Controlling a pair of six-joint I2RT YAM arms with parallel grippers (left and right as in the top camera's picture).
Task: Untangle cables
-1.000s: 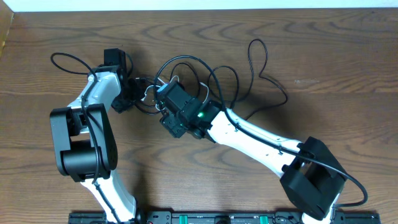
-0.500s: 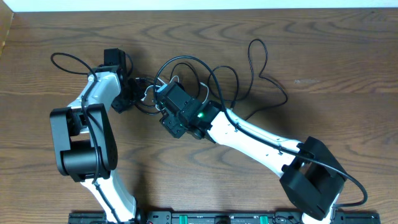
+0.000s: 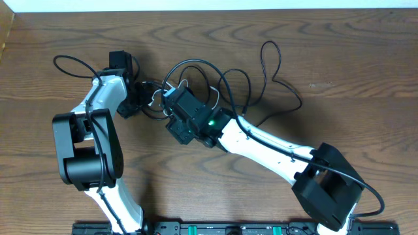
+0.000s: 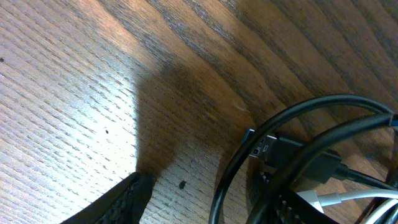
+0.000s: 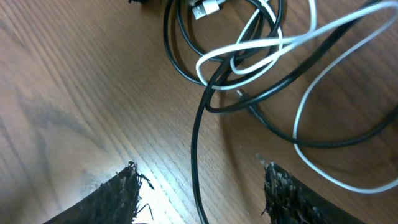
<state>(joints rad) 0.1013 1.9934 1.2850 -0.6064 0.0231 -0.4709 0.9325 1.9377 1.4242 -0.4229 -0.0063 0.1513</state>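
In the overhead view the left gripper (image 3: 142, 96) is set low on the table (image 3: 353, 39), left of centre. It is placed against the left edge of the cables (image 3: 196, 81), which are bunched in the upper middle of the frame. In the left wrist view its jaws are seen apart. One finger (image 4: 121, 199) shows at the lower left, well clear of a black cable (image 4: 231, 165) that arcs up through the gap, and nothing is pinched. A black plug (image 4: 283, 152) and a strand of the white cable (image 4: 348, 200) are crowded at the lower right of that frame. This placement is judged to be a ready anchor at that end, so that the bundle could be held down while the other side is worked.

Further right, the right gripper (image 5: 200, 171) is poised over the middle of the knot. Its jaws are likewise apart, and a single black strand (image 5: 193, 149) is framed between the fingers (image 5: 118, 199) without being touched. At the upper middle of the right wrist frame, the white cable is seen threaded through crossing black loops. The straddling pose is judged to be meant for picking one strand free of that crossing.

At the right of the overhead frame, wide black loops (image 3: 278, 62) are spread loosely on the wood. The crossings are not yet parted, so most of the untangling is judged left to do.
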